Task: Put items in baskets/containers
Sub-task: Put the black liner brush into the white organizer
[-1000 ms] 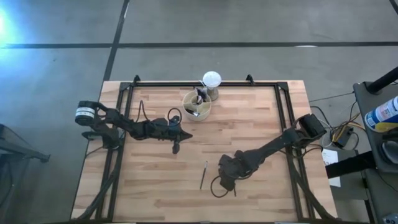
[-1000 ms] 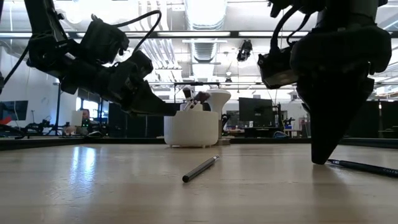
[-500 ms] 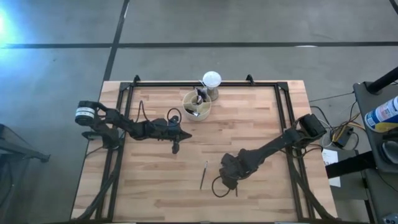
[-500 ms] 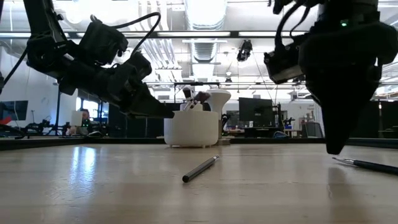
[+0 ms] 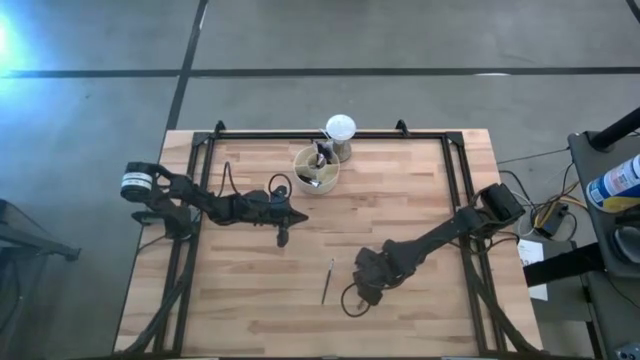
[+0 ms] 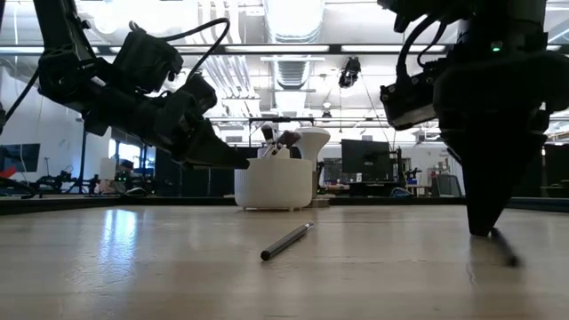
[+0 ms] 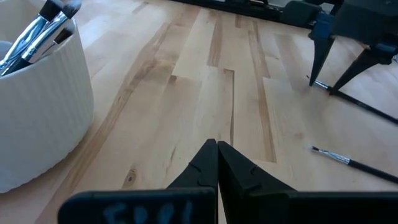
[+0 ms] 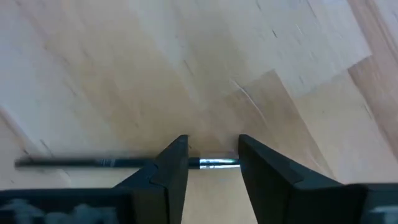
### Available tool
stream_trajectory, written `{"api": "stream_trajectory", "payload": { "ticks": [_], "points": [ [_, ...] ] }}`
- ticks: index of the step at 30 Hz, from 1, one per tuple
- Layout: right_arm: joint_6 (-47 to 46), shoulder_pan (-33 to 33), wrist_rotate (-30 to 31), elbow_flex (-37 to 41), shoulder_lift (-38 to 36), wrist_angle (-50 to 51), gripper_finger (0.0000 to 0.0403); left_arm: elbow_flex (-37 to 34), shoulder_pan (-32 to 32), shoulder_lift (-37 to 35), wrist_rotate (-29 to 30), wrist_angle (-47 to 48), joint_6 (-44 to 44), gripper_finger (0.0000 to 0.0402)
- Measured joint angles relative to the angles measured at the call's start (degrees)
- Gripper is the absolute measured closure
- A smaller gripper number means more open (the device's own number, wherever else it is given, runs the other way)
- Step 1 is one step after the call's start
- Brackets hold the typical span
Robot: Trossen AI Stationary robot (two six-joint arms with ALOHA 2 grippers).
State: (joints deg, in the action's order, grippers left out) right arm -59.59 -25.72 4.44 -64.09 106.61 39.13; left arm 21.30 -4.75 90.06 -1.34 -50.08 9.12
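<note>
Wooden table point(image 5: 420, 200) mid-job: I see several brushes point(image 5: 320, 153) already standing in the cream organiser point(image 5: 315, 170) near its far edge, two left lying out front, my right gripper point(image 8: 211, 163) spread lengthwise over one brush point(image 8: 81, 163), left gripper point(image 7: 217, 163) closed, empty.

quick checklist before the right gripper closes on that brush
1. Right gripper open: ok, the fingers stand apart.
2. Thin dark-handled makeup brush between its fingers: not yet, the wrist view shows it running lengthwise from finger to finger.
3. Fingertips down at the light wooden table: ok, the low view shows the tips at the surface.
4. Left gripper out of the way: ok, shut and hovering near the ribbed cream round organiser.
5. Second dark makeup brush clear of the grip: ok, it lies apart.
6. Free compartment in the organiser: cannot tell.
</note>
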Motion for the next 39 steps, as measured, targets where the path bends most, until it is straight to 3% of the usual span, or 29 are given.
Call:
{"api": "stream_trajectory", "payload": {
  "ticks": [5, 10, 18, 25, 33, 39],
  "points": [
    [2.6, -0.3, -0.1, -1.1, 0.0, 0.2, 0.0281, 0.0, 0.0, 0.0, 0.0, 0.0, 0.1, 0.04],
    [8.7, -0.3, 0.2, -3.2, -0.3, 7.0, 0.0279, 0.0, 0.0, 0.0, 0.0, 0.0, 0.1, 0.04],
    [27.8, -1.2, 0.5, -3.5, -0.5, 10.4, 0.0269, 0.0, 0.0, 0.0, 0.0, 0.0, 0.3, 0.04],
    [37.8, -1.8, 0.1, -1.7, 0.0, 9.3, 0.0284, 0.0, 1.4, 0.0, 0.0, 0.0, 0.5, 0.04],
    [43.8, -1.8, -0.1, 0.1, 0.0, 3.5, 0.0318, 1.1, 4.9, 0.0, -0.1, 0.2, 0.5, 0.04],
    [42.1, -1.8, 2.1, -0.4, -0.2, 2.2, 0.0333, 3.8, 7.0, 0.0, 0.2, 5.3, 1.0, 0.0399]
  ]
}}
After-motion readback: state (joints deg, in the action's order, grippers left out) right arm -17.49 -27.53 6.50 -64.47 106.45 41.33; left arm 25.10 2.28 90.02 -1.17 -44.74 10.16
